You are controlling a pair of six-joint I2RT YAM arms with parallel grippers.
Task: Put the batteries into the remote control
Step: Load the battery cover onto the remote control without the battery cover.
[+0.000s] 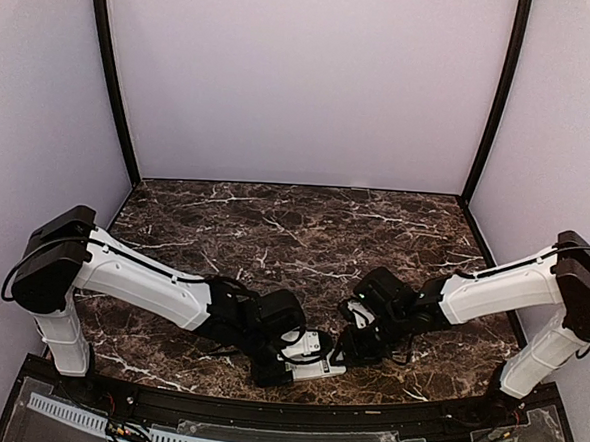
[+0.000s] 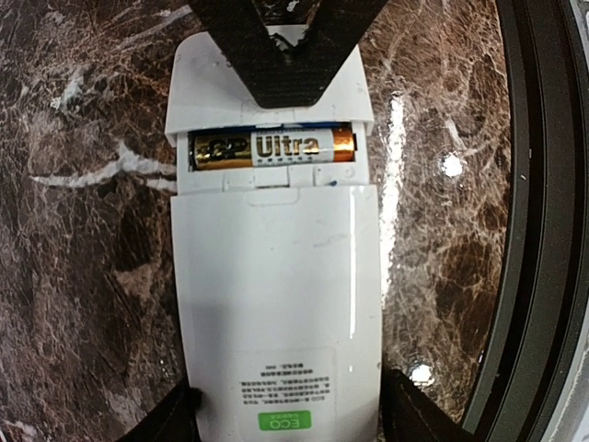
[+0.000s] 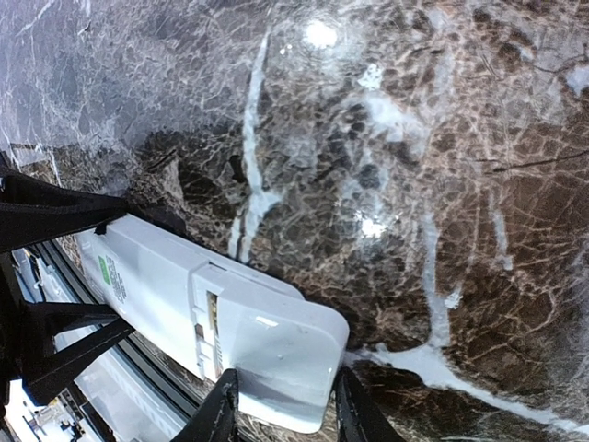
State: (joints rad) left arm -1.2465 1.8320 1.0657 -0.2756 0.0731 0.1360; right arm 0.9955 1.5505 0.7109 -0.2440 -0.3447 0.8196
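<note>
From above, the white remote control (image 1: 313, 367) lies on the marble table (image 1: 304, 232) by its near edge, between the left gripper (image 1: 291, 369) and the right gripper (image 1: 340, 355).

The left wrist view shows the remote's plain back, a green-marked label and an open bay holding a gold-and-black battery (image 2: 271, 147) crosswise. Widely spread fingers (image 2: 175, 419) flank the remote's near end; whether they grip it is unclear.

In the right wrist view, partly parted fingers (image 3: 219, 414) straddle the remote's rounded end; I cannot tell whether they clamp it.
</note>
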